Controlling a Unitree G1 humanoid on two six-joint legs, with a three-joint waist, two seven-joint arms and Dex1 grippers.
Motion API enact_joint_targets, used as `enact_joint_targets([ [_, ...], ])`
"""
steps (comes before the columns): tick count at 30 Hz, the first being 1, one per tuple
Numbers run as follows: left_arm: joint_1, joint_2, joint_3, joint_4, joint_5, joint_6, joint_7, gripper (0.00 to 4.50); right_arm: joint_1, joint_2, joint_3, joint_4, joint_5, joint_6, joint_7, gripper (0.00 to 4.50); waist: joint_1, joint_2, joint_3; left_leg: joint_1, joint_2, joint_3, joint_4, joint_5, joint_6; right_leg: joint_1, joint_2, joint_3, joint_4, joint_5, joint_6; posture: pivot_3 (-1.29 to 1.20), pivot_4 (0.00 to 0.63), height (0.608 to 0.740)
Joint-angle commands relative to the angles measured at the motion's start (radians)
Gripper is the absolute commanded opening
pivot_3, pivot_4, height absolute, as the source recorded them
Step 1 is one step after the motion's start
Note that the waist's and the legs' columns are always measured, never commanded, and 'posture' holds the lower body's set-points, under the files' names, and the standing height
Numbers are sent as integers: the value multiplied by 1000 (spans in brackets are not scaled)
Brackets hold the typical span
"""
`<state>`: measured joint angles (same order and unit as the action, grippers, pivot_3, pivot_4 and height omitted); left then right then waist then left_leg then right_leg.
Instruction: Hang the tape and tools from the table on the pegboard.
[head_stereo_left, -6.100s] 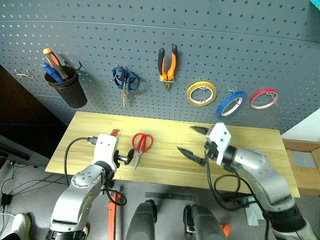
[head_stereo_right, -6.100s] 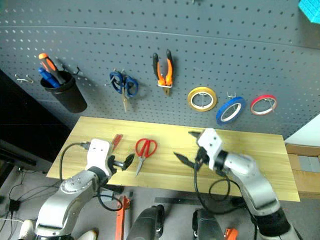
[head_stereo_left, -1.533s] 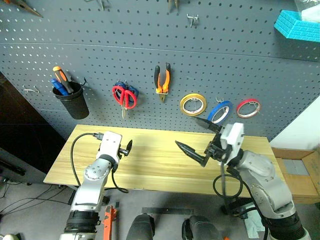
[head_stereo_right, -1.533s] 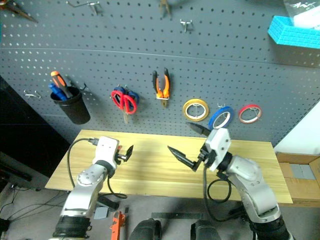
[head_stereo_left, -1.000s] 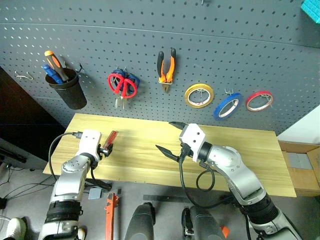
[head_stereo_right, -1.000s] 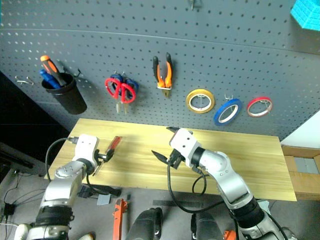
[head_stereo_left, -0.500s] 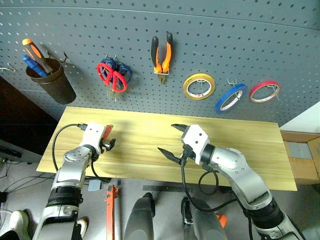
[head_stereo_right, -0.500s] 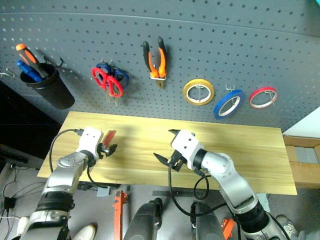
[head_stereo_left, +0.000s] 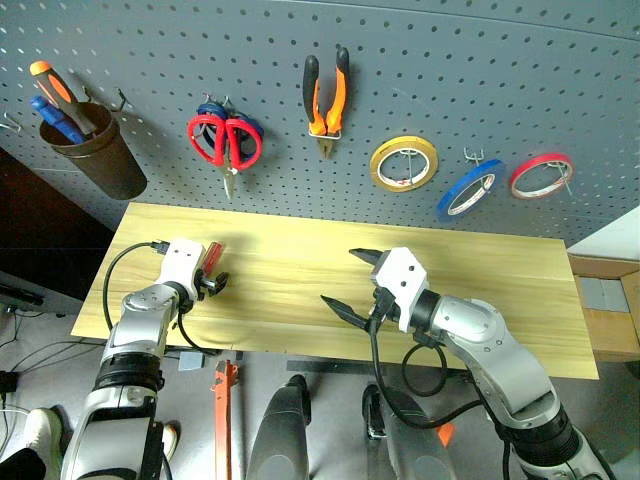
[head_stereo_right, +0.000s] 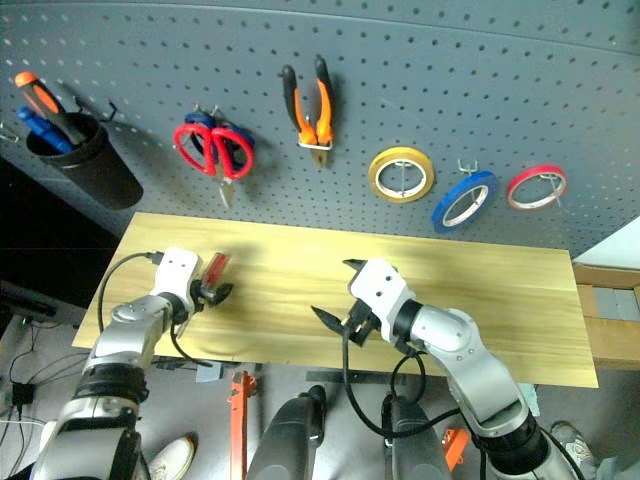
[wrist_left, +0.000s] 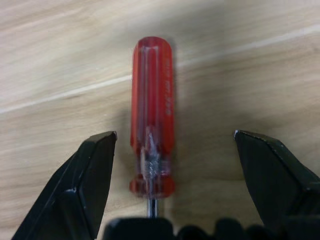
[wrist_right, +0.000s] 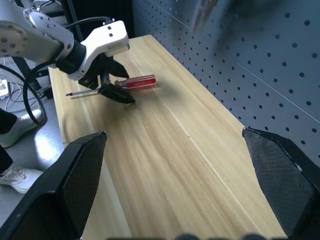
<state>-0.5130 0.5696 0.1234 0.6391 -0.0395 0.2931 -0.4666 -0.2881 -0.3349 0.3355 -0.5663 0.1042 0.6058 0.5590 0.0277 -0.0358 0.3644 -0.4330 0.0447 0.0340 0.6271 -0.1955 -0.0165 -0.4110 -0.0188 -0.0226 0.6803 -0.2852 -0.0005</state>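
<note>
Reaching over the red-handled screwdriver (wrist_left: 151, 137), the left gripper (head_stereo_left: 212, 283) is now standing with its jaws wide open on either side of the handle, not yet touching it. A moment ago the red-handled scissors (head_stereo_left: 226, 143) were lying on the tabletop (head_stereo_left: 500, 270); now they are hanging on the pegboard (head_stereo_left: 450, 60) at about 11 o'clock from the board's middle, in front of the blue-handled scissors (head_stereo_left: 251, 128). The pliers (head_stereo_left: 325, 97) are hanging near 12 o'clock and the blue tape (head_stereo_left: 467, 190) at about 3 o'clock, between the yellow roll (head_stereo_left: 404, 164) and the red roll (head_stereo_left: 540, 175). So I judge only the screwdriver is remaining. The right gripper (head_stereo_left: 352, 285) is hovering over the middle of the tabletop, jaws spread fully, holding nothing. The handle is smooth, translucent plastic, rounded and slim, with a thin metal shaft; the tabletop is pale wood with fine grain.
</note>
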Motion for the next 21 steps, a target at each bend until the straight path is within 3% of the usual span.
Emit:
enact_joint_targets([
  [1,-5,13,-1,43,2,-8,-14,3860,4,2,-17,-60,30,22,-5,4500,0,1,6,0,0,0,0,0,0,0,0,0,0,0,0,124,439,740],
  [3,-16,12,-2,54,1,-13,-19,3492,3,5,-17,-65,35,31,-8,4500,1,2,10,0,0,0,0,0,0,0,0,0,0,0,0,124,439,740],
  [10,-26,10,-1,64,0,-23,-24,1025,-9,19,-14,-70,65,22,-13,4500,0,2,15,0,0,1,-2,0,-1,-1,0,0,0,0,1,116,430,740],
  [11,-21,9,0,57,-1,-23,-22,870,-12,22,-21,-74,74,14,-9,4500,0,2,15,0,0,1,-2,0,-1,-2,0,0,0,0,1,113,428,740],
  [18,-2,-12,-3,17,-3,-35,-6,872,-16,32,-41,-63,100,-29,-10,4500,-1,2,15,-1,0,1,-3,2,-5,-2,-1,0,-1,-1,1,102,396,740],
  [21,47,-32,7,-122,-25,5,9,872,3,30,-82,-86,142,-55,11,4500,-1,1,14,-1,0,1,-3,2,-6,-2,-1,0,-1,-1,1,91,359,740],
])
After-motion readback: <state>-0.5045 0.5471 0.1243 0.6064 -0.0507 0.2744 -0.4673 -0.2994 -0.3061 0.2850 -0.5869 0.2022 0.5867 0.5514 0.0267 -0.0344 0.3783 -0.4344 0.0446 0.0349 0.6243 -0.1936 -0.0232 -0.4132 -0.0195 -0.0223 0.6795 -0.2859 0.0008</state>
